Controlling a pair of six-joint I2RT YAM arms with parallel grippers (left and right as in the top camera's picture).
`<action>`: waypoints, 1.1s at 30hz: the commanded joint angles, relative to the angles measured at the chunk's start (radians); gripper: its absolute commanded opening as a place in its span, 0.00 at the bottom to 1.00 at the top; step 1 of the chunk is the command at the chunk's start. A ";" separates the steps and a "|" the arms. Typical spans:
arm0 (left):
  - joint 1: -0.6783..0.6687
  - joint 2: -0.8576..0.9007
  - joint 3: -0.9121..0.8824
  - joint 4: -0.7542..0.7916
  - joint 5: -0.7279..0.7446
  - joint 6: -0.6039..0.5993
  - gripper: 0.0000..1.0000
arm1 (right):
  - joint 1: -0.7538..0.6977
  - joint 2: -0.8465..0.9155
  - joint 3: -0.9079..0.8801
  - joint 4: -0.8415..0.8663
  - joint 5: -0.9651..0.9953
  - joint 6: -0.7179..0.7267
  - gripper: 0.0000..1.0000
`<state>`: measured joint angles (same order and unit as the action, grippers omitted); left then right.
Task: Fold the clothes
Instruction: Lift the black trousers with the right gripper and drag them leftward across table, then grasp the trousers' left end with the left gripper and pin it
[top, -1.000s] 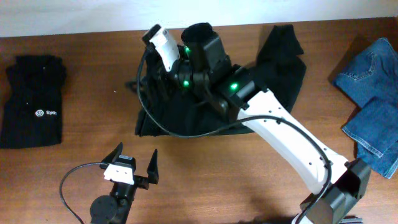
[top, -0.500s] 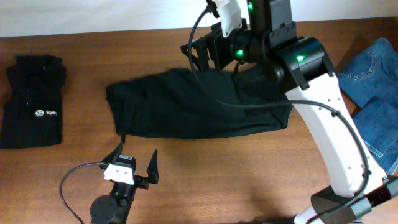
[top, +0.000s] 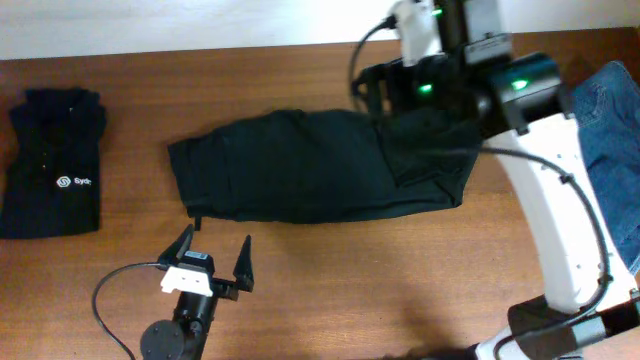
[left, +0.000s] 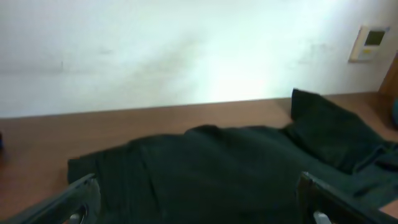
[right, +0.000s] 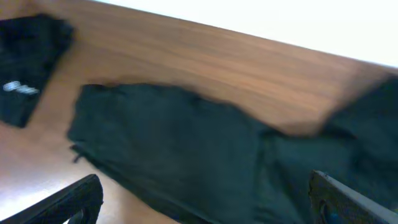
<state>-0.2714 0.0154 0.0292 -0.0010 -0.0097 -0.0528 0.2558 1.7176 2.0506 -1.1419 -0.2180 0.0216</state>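
Observation:
The black trousers (top: 310, 170) lie stretched left to right across the middle of the table, with the right end bunched and doubled over. My right gripper (top: 365, 92) hovers above the far right part of them, open and empty. In the right wrist view its fingers (right: 205, 205) are spread wide over the black trousers (right: 186, 143). My left gripper (top: 215, 268) is open and empty near the front edge, just in front of the trousers. In the left wrist view the trousers (left: 236, 168) fill the space between and beyond its fingers (left: 205, 208).
A folded black top with a small white logo (top: 55, 165) lies at the far left, and it also shows in the right wrist view (right: 25, 68). Blue denim jeans (top: 612, 130) lie at the right edge. The right arm's white link (top: 560, 200) spans the right side.
The left end of the trousers now reaches farther left. My right arm swept right and toward the back. My left gripper stayed put.

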 joint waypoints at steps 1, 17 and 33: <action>0.006 -0.008 0.003 0.023 0.021 -0.013 0.99 | -0.093 -0.021 0.014 -0.030 0.024 -0.006 0.99; 0.006 0.667 0.597 -0.227 -0.014 0.164 0.99 | -0.312 -0.031 0.014 -0.068 0.018 -0.008 0.99; 0.011 1.391 1.122 -0.282 -0.014 0.235 1.00 | -0.454 0.064 0.014 0.045 0.009 -0.123 0.97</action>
<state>-0.2672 1.3560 1.1282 -0.3180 -0.0154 0.1551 -0.1936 1.7321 2.0510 -1.1076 -0.2066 -0.0578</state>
